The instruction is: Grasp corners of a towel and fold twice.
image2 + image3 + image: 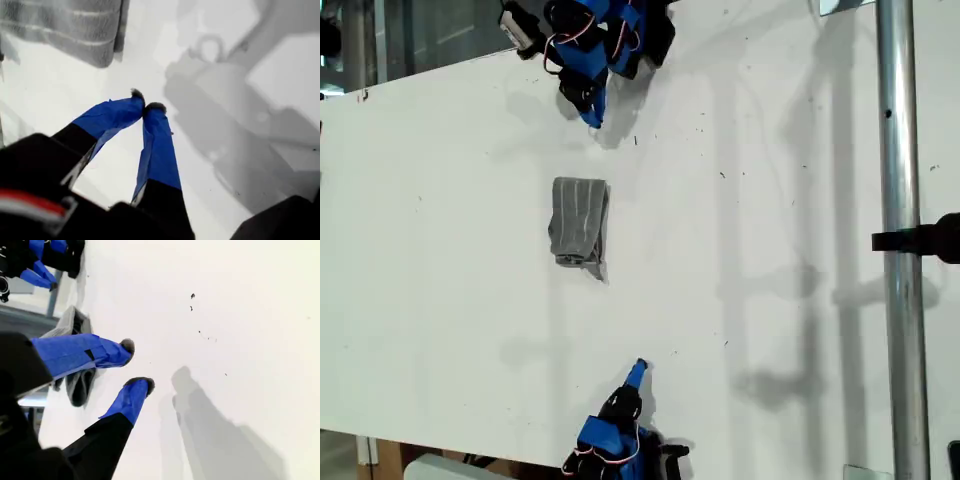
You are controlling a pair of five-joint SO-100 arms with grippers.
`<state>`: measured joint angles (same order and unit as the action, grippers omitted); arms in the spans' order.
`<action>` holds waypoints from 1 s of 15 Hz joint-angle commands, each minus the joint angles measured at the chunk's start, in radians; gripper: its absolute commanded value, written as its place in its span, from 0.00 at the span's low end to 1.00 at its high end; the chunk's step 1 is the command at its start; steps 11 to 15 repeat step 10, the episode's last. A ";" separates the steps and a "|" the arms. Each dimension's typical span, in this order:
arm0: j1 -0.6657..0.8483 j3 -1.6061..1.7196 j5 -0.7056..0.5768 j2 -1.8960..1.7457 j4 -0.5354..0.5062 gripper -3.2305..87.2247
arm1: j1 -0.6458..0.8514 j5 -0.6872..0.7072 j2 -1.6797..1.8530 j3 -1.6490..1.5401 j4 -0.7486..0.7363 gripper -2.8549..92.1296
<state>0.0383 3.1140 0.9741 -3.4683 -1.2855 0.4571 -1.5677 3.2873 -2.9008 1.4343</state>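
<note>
The towel (pixel 580 232) lies folded into a small grey striped bundle on the white table, in the middle of the exterior view. No separate corners can be made out. My first gripper (pixel 640 368) (pixel 145 102) is shut on nothing, low in the exterior view, with the towel (pixel 70 30) a short way ahead of its tips. My second gripper (pixel 591 112) (pixel 136 365) is at the top of the exterior view, a little open and empty. The towel (pixel 75 385) shows past its fingers, apart from them.
A metal pole (pixel 898 240) with a black clamp (pixel 925 240) runs down the exterior view's right side. The white table (pixel 770 200) carries a few dark specks and soft shadows. The table's edge runs just below the first arm's base.
</note>
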 commanded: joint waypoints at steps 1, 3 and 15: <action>0.000 0.005 -0.020 -0.005 -0.003 0.15 | -0.107 0.005 -0.003 0.008 0.020 0.15; 0.000 0.005 -0.020 -0.005 -0.003 0.15 | -0.140 0.067 -0.003 0.008 0.031 0.15; 0.000 0.005 -0.020 -0.005 -0.003 0.15 | -0.158 0.067 -0.003 0.008 0.031 0.15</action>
